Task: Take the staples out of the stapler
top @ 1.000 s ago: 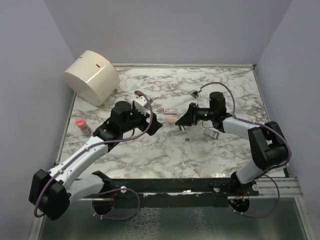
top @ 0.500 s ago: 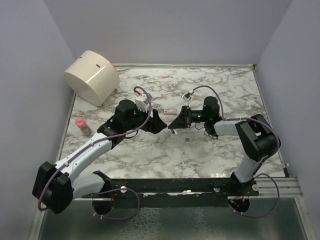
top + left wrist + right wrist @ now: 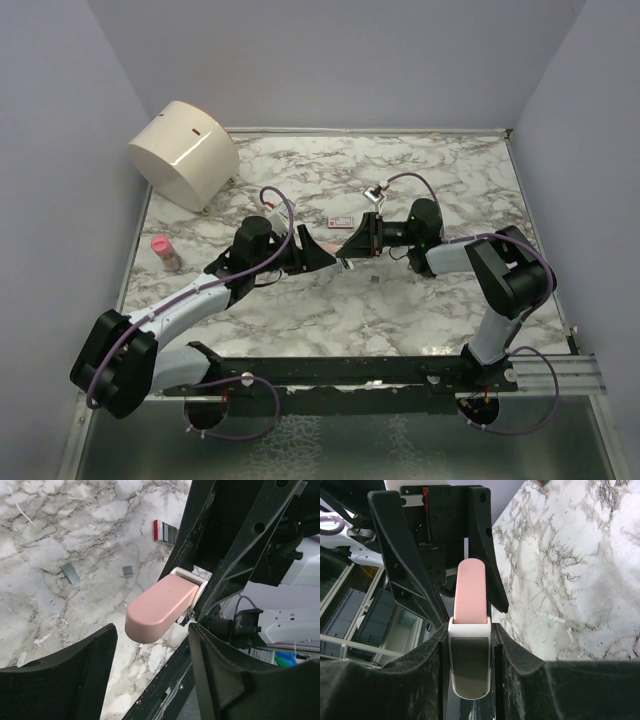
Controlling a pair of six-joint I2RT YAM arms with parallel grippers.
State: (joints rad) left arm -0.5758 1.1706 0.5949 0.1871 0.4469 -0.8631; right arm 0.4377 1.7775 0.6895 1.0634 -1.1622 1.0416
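Pink-topped stapler, white and grey at its back end, is up off the table, gripped at the rear by the right gripper. Two short grey staple strips lie flat on the marble below.

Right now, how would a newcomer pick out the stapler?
Go to the middle of the marble table. The stapler is the short bar clamped between the right fingers, its tip between the open left fingers. Unlike the pink bottle at the left edge, its tip is pink and its held end white.
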